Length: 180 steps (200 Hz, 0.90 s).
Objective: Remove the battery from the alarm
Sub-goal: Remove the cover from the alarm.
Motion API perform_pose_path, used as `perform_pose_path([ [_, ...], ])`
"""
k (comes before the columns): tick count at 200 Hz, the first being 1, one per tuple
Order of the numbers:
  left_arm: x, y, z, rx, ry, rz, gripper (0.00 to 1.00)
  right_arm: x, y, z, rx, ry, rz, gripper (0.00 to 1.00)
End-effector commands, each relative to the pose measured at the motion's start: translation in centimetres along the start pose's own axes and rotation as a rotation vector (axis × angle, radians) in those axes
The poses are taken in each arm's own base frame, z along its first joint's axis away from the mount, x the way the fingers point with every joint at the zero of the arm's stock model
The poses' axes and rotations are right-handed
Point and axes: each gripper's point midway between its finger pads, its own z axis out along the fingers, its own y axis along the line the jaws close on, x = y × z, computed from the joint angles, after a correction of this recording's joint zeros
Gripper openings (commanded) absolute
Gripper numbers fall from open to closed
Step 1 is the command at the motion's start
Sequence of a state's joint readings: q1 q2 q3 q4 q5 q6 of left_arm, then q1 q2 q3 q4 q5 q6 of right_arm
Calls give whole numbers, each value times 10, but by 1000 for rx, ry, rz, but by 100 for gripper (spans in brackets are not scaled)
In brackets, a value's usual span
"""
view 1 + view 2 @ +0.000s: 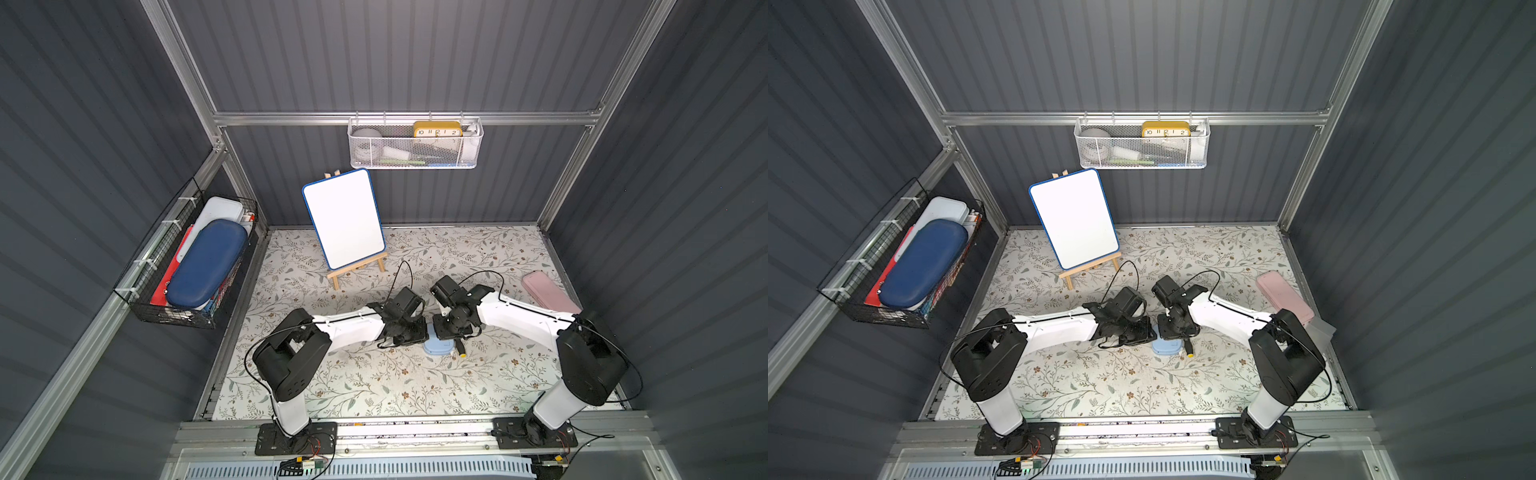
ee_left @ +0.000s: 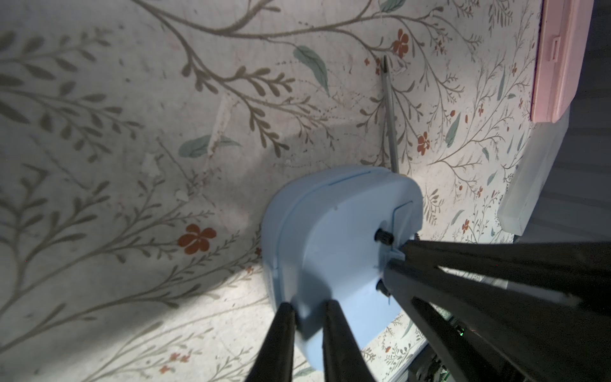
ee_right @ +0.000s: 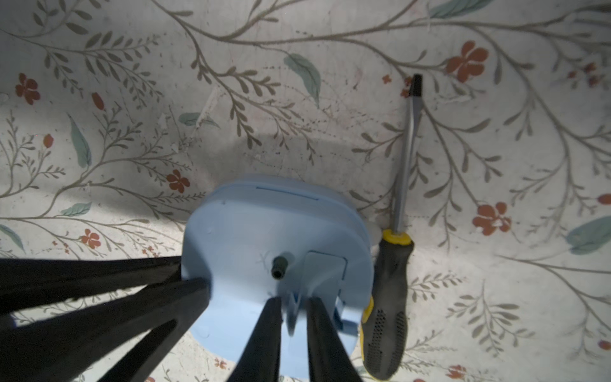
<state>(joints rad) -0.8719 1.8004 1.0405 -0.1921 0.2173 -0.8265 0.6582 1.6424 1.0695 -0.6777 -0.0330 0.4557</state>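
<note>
Right now left gripper (image 2: 309, 309) pinches small light-blue rounded-square alarm's (image 2: 334, 238) edge, right gripper (image 3: 294, 306) nips its back tab w/ jaws nearly shut; clock could twist loose.

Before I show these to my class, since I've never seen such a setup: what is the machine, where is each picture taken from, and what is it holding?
It is two robot arms bolted to a rail at the table's front edge. Two pictures look down from overhead, nearly the same view. The others come from a camera on each wrist.

On the flowered table lies the alarm, a light-blue clock, back side up. Beside it lies a screwdriver. A whiteboard stands on an easel, and a pink case sits at the side.

The left gripper pinches the alarm's edge. The right gripper closes around a small tab by the back cover. No battery shows.
</note>
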Motion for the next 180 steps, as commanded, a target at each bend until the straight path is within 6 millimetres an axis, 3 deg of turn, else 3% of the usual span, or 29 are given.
perform_pose_path([
  [1,86,119,20,-405,261,-87,19,-3,1,-1,17,4,5,19],
  [119,85,118,19,-401,257,-85,19,9,-7,7,94,45,-25,11],
  [180,83,116,18,-400,254,-82,19,-1,-5,-6,85,-13,-15,6],
])
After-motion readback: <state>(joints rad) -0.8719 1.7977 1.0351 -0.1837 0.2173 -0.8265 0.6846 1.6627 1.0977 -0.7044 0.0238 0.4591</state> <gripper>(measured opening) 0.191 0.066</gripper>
